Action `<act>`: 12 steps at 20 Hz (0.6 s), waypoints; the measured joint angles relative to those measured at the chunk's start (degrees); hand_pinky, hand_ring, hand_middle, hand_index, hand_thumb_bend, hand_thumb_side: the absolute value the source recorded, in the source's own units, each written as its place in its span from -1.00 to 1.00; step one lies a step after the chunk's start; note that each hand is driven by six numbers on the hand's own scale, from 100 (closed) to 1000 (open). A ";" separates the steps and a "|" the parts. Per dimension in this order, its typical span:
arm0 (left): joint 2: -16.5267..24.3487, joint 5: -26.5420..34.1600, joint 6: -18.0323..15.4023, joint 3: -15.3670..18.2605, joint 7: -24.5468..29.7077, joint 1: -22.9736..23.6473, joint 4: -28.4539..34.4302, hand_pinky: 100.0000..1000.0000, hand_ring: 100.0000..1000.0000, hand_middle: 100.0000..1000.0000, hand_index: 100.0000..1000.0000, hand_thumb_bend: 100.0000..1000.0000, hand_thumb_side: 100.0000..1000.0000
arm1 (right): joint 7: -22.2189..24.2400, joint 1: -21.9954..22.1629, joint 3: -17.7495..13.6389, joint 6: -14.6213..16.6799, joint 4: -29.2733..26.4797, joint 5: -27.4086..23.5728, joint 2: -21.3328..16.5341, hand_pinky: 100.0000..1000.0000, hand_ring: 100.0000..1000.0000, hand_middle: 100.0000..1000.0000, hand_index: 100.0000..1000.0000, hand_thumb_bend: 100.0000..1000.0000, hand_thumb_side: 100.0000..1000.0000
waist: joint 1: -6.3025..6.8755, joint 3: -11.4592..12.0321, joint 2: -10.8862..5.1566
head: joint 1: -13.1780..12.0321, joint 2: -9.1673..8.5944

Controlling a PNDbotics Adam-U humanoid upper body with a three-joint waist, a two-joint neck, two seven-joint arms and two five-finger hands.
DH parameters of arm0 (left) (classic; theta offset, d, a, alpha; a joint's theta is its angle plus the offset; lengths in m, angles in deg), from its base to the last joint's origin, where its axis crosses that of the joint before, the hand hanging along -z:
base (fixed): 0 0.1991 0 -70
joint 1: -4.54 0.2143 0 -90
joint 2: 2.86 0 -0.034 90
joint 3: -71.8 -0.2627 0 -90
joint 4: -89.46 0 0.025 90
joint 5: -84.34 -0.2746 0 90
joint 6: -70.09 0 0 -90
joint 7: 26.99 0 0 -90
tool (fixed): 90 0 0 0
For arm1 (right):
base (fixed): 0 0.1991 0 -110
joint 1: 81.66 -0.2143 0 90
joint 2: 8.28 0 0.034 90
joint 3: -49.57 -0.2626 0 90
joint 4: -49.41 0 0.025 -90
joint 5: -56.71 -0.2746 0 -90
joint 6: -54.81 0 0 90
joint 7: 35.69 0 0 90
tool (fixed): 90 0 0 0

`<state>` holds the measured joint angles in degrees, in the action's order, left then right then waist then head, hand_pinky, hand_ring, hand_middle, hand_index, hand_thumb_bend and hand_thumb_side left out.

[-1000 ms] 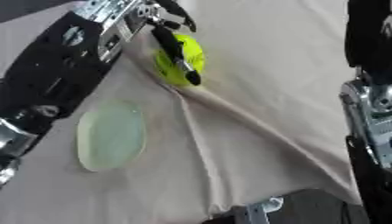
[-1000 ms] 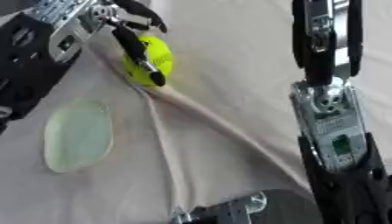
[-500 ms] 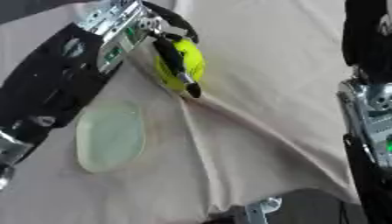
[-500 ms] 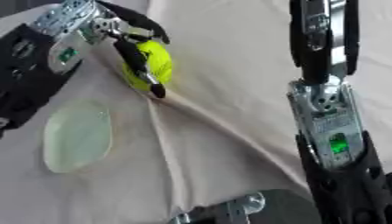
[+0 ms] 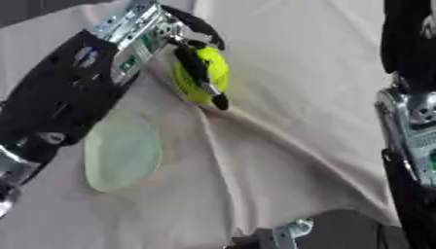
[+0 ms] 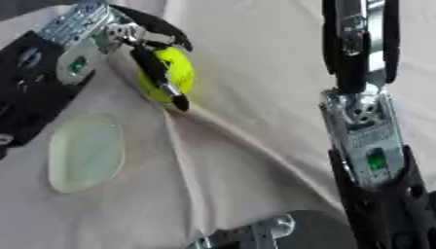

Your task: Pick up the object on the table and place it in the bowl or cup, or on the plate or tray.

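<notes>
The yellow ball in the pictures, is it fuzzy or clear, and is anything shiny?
In the left eye view the yellow ball looks soft-edged and a bit smeared, held in the left hand. In the right eye view the silver metal of the right arm catches light, and the pale plate shows faint against the cloth.

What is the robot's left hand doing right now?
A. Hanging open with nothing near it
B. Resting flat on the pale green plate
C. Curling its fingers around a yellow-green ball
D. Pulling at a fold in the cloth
C: the left hand has its dark fingers wrapped over the yellow-green ball, while the pale green plate lies bare below it.
</notes>
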<state>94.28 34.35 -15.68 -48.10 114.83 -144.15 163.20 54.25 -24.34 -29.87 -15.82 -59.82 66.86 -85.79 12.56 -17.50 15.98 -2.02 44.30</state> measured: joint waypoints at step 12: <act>-0.37 -2.00 -0.48 0.02 -0.07 0.76 1.78 -1.00 -0.35 0.13 -0.13 0.85 -0.59 | -0.23 -0.01 -0.02 0.01 0.00 0.19 0.01 0.26 0.90 0.81 0.93 -1.00 0.84 | -0.15 0.48 -0.12 | 0.01 0.01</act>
<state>93.92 32.35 -16.16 -48.09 114.75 -143.39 164.98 54.02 -24.35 -29.88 -15.81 -59.82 67.04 -85.79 12.41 -17.03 15.86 -2.01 44.30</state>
